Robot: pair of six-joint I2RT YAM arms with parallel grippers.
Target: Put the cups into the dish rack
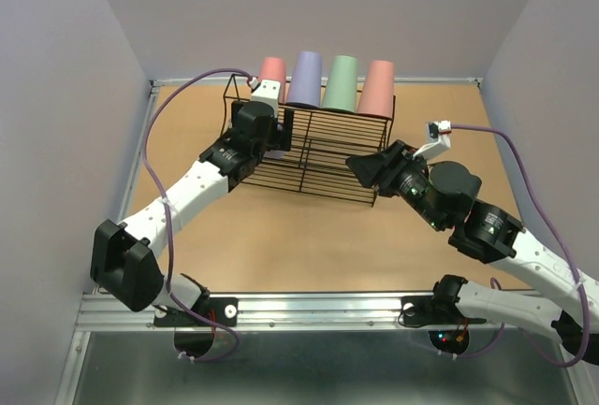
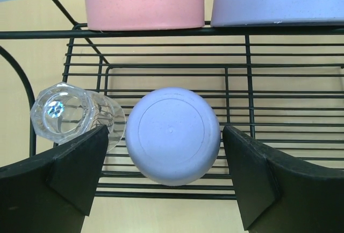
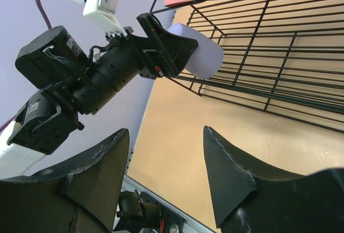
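The black wire dish rack (image 1: 323, 148) stands mid-table. On its raised back tier four cups stand upside down in a row: pink (image 1: 272, 76), lavender (image 1: 305, 78), green (image 1: 342, 82) and salmon (image 1: 377, 87). On the lower tier a second lavender cup (image 2: 173, 135) stands bottom up, with a small clear cup (image 2: 67, 112) lying just left of it. My left gripper (image 2: 165, 131) is open around that lavender cup, with a gap at each finger. My right gripper (image 3: 166, 131) is open and empty, hovering off the rack's front right end (image 1: 367, 169).
The rack's lower slats (image 2: 290, 109) to the right of the lavender cup are bare. Grey walls close in the wooden table (image 1: 281, 237) on three sides. A metal rail (image 1: 309, 307) runs along the near edge by the arm bases.
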